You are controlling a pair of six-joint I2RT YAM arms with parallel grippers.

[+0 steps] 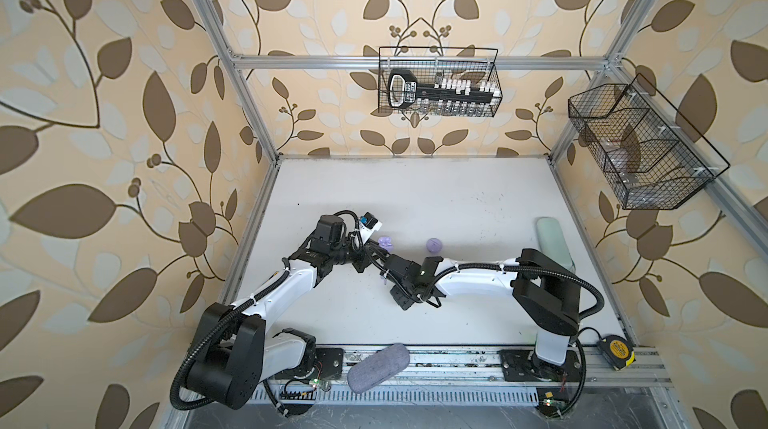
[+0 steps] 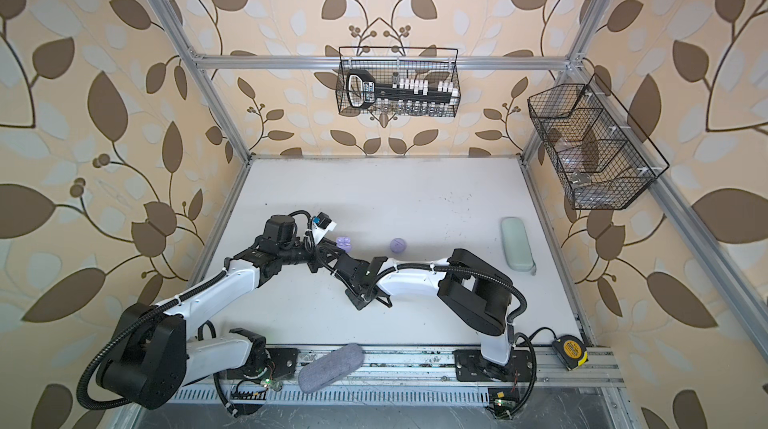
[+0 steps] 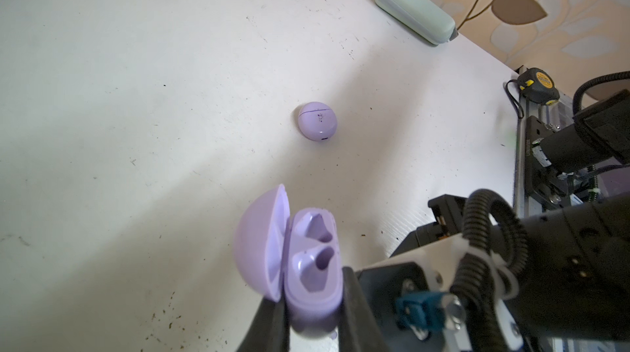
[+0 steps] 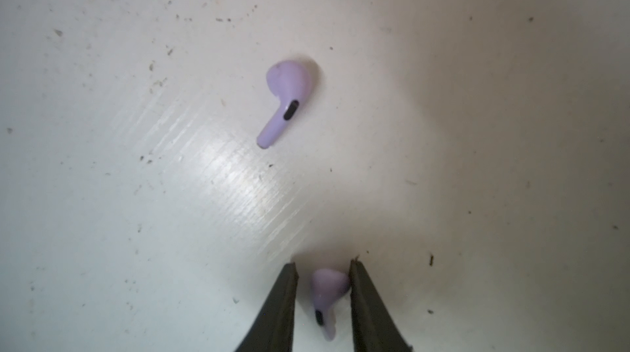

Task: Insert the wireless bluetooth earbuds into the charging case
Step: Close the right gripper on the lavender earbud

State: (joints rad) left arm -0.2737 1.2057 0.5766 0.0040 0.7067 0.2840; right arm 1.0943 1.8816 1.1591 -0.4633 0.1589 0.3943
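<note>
Right wrist view: right hand (image 4: 323, 263) apart astride an earbud (image 4: 329, 287), contact unclear; left hand (image 3: 309, 294) clamps charging case (image 3: 300, 248), base hidden.

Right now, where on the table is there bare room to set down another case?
Bare: the table behind the closed case, across to the mint case; also the near strip along the front rail. Crowded: around the open case and earbuds.

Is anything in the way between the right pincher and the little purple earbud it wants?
Nothing visible. The earbud lies on the table between the right gripper's open jaws, with only bare table around it. A second earbud lies apart, beyond the tips.
</note>
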